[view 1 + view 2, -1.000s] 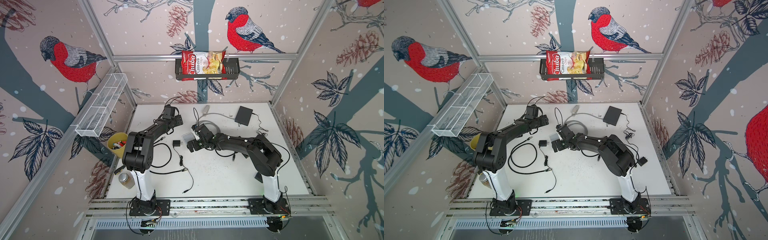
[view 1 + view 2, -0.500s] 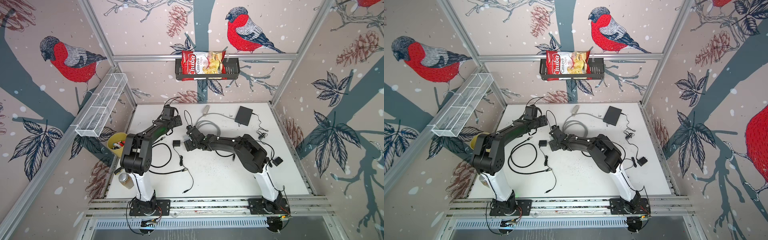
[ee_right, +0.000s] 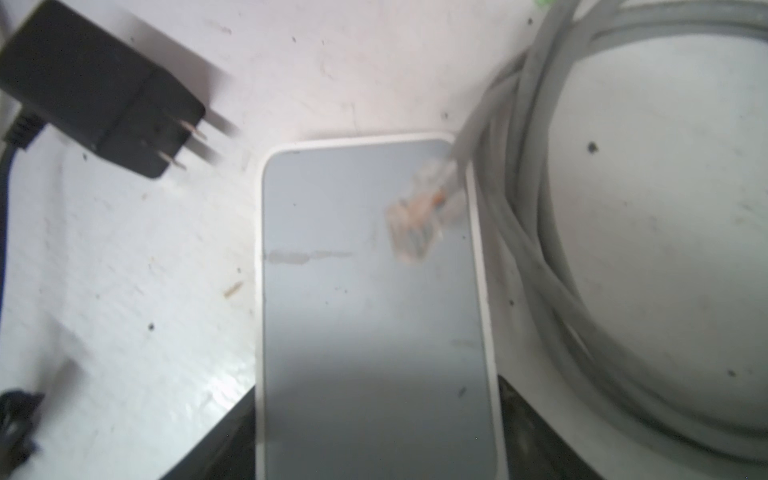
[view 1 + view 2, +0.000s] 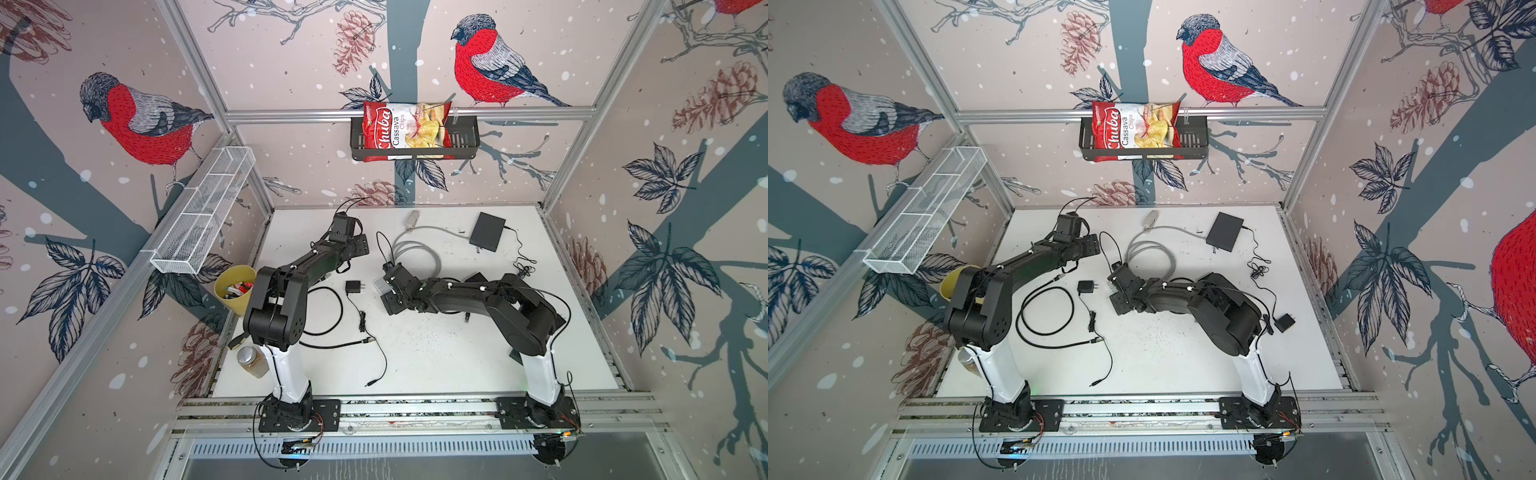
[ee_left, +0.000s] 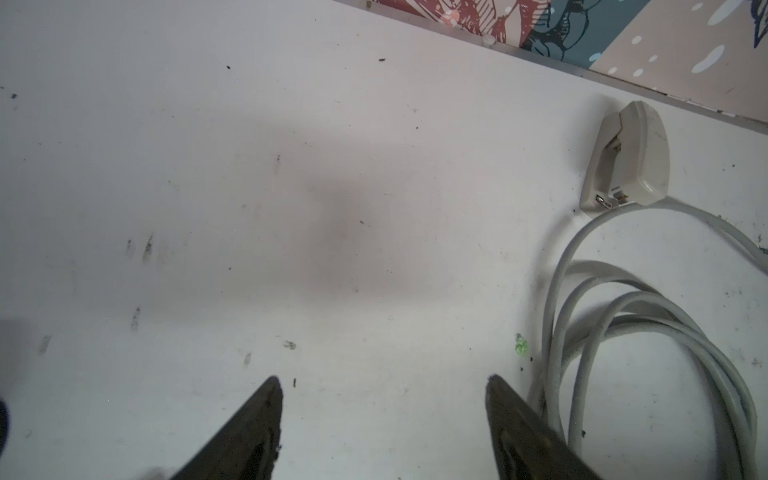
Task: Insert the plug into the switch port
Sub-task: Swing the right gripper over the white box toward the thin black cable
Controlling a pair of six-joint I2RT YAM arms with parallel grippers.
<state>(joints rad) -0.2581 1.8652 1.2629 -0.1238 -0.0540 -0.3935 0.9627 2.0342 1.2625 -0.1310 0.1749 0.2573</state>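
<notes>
Two grippers: the right gripper [image 3: 376, 386] is clamping the switch [image 3: 365, 311] by its sides, bracing it; the plug [image 3: 415, 224] is lying atop the switch. The left gripper [image 5: 384, 382] is hovering beyond the switch, spread, empty, likely needing to grasp the plug next.

A black power adapter [image 4: 353, 286] lies on the white table [image 4: 436, 365], its thin cord [image 4: 362, 322] trailing toward the near edge and a thicker black cable [image 4: 368, 341] looped just left of it. Well left of the adapter stand a yellow cup [image 4: 232, 306] holding small items [image 4: 237, 287] and, nearer the front, a lidded jar [image 4: 252, 363]; to the adapter's right and farther back lies a flat black box [image 4: 487, 231]. High behind the adapter, a black wire basket [image 4: 463, 143] holds a red chips bag [image 4: 405, 131]; a white mesh shelf [image 4: 199, 226] hangs up to its left.
</notes>
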